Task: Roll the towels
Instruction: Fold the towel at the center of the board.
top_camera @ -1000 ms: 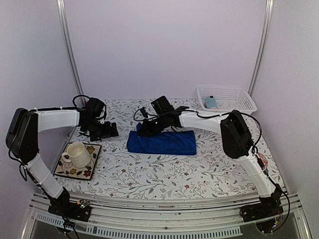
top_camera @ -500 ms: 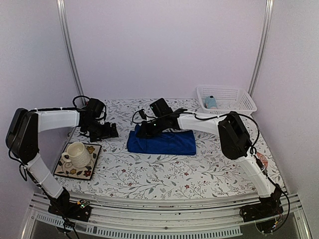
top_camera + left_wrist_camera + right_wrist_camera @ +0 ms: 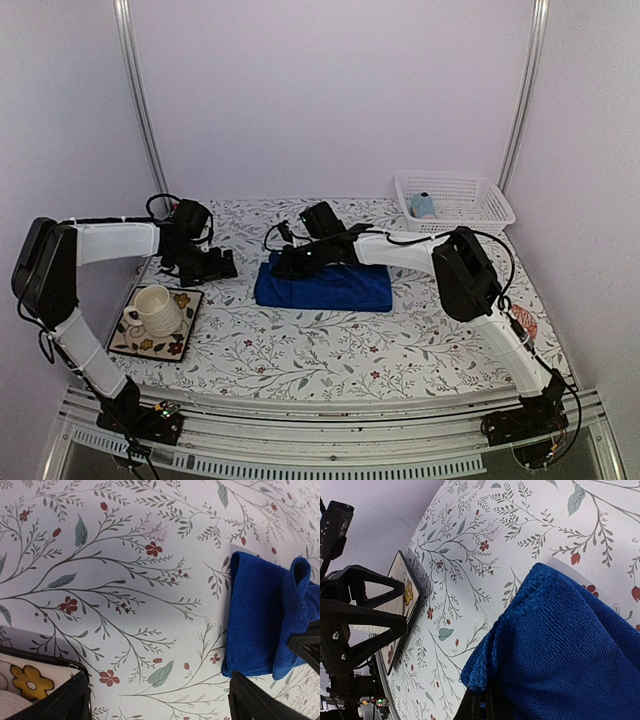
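— Well, pinching the towel (image 3: 335, 285) with the right gripper (image 3: 283, 266), at the edge nearest the cup (image 3: 152, 308). Otherwise lying flat, right of the cup and well apart from it.
— Thin pinch, though?
— Looks so: only a hem and a raised fold between the tips. Could slip out mid-turn and flop back flat.
— And the left gripper (image 3: 222, 266)?
— Spread wide, hovering between cup and towel, touching neither. Might pull the roll crooked, driving one corner alone.
— Anything else to mind?
— Mind the cup: easy to knock on a wide swing. Not yet rolled either: the small towel (image 3: 423, 205), sitting in the basket (image 3: 480, 212), far right of the cup.
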You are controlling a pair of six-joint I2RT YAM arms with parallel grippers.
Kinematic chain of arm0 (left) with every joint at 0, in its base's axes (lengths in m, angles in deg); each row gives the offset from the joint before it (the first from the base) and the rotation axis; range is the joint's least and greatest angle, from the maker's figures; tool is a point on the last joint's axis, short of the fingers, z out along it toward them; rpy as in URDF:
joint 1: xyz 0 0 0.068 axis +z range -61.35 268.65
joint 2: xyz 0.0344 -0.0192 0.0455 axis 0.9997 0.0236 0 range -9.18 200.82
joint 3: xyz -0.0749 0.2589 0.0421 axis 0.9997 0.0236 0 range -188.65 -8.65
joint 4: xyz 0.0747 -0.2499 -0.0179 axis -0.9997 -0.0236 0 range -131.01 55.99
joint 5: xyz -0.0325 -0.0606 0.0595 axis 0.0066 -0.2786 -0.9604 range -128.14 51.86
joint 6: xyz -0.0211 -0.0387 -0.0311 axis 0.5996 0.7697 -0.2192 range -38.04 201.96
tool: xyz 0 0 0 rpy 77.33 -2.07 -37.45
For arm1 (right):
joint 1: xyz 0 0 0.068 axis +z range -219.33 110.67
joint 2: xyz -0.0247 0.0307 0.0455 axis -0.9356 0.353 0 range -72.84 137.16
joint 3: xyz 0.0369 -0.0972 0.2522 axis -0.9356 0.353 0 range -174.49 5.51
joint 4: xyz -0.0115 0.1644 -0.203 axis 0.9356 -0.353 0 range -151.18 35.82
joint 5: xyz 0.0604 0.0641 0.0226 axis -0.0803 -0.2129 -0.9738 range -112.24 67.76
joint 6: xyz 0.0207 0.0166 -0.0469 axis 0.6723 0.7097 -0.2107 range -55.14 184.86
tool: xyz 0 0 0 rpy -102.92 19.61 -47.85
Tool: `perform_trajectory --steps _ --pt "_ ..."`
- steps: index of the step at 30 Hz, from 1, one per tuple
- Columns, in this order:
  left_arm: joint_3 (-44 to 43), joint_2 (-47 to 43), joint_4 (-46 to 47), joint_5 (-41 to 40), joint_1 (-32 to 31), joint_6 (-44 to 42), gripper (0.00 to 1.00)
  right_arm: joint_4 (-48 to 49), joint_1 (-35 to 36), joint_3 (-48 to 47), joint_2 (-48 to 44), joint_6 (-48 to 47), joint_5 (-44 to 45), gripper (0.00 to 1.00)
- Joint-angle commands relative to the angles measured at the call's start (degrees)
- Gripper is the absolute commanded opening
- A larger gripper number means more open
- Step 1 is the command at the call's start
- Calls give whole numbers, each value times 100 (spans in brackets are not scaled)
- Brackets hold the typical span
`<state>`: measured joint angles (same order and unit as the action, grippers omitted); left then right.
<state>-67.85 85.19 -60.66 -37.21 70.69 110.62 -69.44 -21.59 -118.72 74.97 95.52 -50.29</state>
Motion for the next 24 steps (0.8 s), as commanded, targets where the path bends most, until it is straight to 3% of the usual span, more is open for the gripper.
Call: perform_trajectory --steps 1,8,14,18,24 --pt "35 -130 82 31 51 -77 97 349 73 -181 182 77 -125 5" --pt "62 -86 112 103 55 -31 97 459 75 -181 211 57 -121 12" --pt "75 -84 125 135 52 -20 97 601 76 -181 172 -9 -252 45" --pt "10 -62 98 210 46 21 97 518 35 -132 -199 -315 -406 48" --pt "-441 54 -76 272 -27 258 97 659 -405 944 -1192 -364 -614 49"
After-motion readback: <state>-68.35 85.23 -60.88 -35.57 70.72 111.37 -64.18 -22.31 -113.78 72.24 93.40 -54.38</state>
